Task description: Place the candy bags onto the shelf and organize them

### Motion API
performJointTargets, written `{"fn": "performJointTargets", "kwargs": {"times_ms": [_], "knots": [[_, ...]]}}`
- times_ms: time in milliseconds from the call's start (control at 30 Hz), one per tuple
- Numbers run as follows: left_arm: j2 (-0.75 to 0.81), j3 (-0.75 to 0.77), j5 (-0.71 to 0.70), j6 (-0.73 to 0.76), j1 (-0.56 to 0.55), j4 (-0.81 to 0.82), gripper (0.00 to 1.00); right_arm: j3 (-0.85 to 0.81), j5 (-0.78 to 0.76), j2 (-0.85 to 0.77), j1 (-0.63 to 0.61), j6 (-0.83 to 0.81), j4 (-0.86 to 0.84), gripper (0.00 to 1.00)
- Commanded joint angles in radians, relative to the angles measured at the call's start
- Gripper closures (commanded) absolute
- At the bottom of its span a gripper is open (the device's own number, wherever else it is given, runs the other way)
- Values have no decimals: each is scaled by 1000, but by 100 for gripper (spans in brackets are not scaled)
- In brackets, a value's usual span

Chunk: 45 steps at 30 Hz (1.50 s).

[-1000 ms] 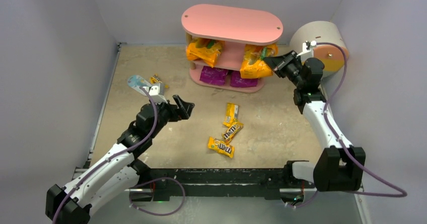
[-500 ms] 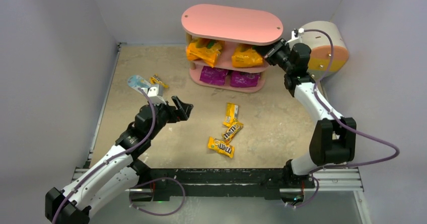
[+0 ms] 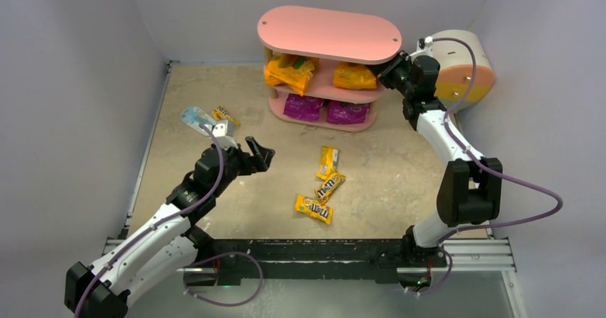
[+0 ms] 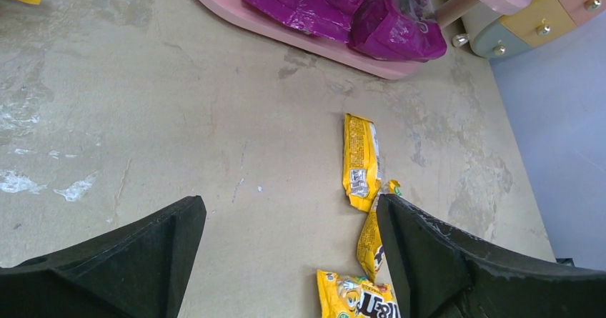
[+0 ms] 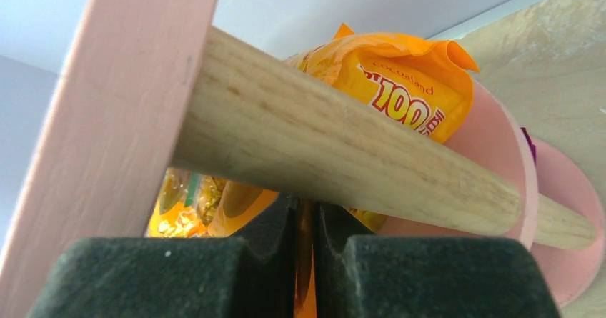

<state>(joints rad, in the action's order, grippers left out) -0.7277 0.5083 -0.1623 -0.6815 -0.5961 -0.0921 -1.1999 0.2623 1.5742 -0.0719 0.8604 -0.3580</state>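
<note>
Shelf boards [image 3: 329, 32]: pink, smooth, matt paint. Shelf post [image 5: 343, 153]: bare light wood, visible grain. Orange bag [image 5: 400, 82]: glossy printed plastic film, crinkled. Purple bags [image 4: 307, 0]: shiny wrinkled film, bright glints. M&M's packets [image 4: 361, 161]: glossy yellow wrapper, silvery patch. Worktop [image 4: 179, 118]: rough, mottled beige, matt, whitish scuffs. Left fingers [image 4: 443, 261], right fingers [image 5: 179, 275]: black, matt, finely grained. Drawer knobs [image 4: 543, 28]: shiny metal

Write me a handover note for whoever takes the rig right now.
Left gripper: jaws open, empty, above the table.
Right gripper: jaws shut on the right orange bag, at the shelf's middle tier.
Done: left orange bag on middle tier, purple bags on bottom tier.
Left: release that bag; shelve three M&M's packets mid-table and a fourth packet far left.
</note>
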Motion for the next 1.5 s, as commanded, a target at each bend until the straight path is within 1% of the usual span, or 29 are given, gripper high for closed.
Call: {"fn": "performJointTargets", "kwargs": {"times_ms": [0,167,233,333,467,533,633,733,800,967,1033,1100,1167,1233,1267,1300,1400,1467], "knots": [[-12,15,-12,-13,-1,27,5,-32,-75,7,2,-75,53,86],[-26,25,-5,-9,-1,39,5,-50,-125,-1,2,-125,142,71],[-32,24,-3,-11,-1,43,4,-46,-130,-12,2,-142,152,66],[-45,28,6,-15,-1,42,4,-32,-141,-32,3,-151,158,56],[-51,30,24,-18,-1,48,4,-35,-147,-54,1,-181,211,44],[-50,33,24,-17,1,53,4,-27,-140,-79,2,-190,221,42],[-59,58,26,-7,-1,54,4,2,-98,-122,2,-202,198,37],[-81,105,25,2,0,54,4,19,-27,-160,1,-206,189,32],[-109,152,-4,-9,1,53,4,37,7,-185,-1,-197,183,31],[-274,289,-89,-26,3,57,3,94,28,-236,-8,-173,181,30],[-356,358,-84,-13,12,76,4,120,43,-260,-12,-167,175,29],[-436,426,-62,5,29,125,5,153,55,-291,-14,-157,157,26],[-509,488,-52,12,48,135,9,186,44,-334,-14,-156,152,20],[-572,536,-50,19,65,155,14,222,37,-373,-14,-161,166,11],[-598,556,-45,21,73,160,18,243,44,-395,-13,-141,179,7],[-621,575,-30,30,81,169,22,267,32,-418,-12,-136,186,6],[-667,617,-18,57,85,199,39,344,-6,-496,-12,-144,205,3],[-681,629,-11,77,86,227,43,406,-25,-561,-11,-148,203,3]]}}
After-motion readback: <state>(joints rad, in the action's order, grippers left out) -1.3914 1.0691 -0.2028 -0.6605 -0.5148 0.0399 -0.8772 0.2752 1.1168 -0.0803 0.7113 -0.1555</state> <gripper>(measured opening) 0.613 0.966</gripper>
